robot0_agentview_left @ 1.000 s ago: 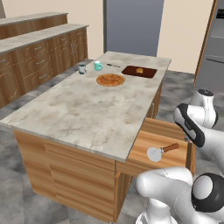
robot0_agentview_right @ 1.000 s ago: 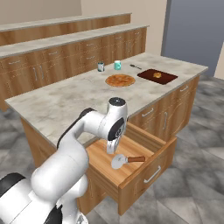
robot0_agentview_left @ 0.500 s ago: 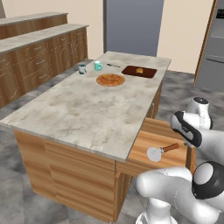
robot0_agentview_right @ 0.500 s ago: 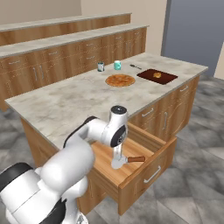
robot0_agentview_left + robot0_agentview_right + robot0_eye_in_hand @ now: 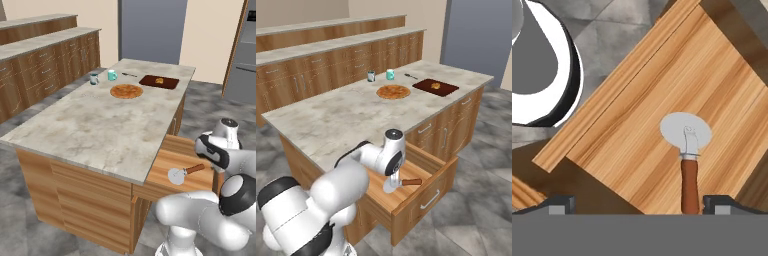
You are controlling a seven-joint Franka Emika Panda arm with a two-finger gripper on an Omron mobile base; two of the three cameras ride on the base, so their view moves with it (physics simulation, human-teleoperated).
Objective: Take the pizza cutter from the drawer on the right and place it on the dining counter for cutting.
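The dining counter (image 5: pixel 95 125) fills the middle of the kitchen, a long island with a marbled beige-grey top and wood-panelled sides. At its far end rest a pizza (image 5: pixel 126 91), a dark cutting board (image 5: pixel 159 81) with a small piece of food on it, two small cups (image 5: pixel 103 77) side by side, and a small dark utensil just beyond them, too small to make out.

From the near right side of the island the drawer (image 5: pixel 165 170) stands pulled out, a shallow light-wood box; in the right base view its front panel carries a slim metal bar handle (image 5: pixel 430 199). The robot arm (image 5: pixel 376 157) bends low over the open drawer.

The gripper (image 5: pixel 637 202) hangs above the drawer floor with its two dark fingertips (image 5: pixel 557 204) set wide apart and nothing between them but air over the tool's handle.

The pizza cutter (image 5: pixel 687 150) lies flat on the drawer bottom, round silver-white blade pointing away from the hand and brown wooden handle running back between the parted fingertips. The left base view shows it near the drawer's middle, handle angled toward the arm.
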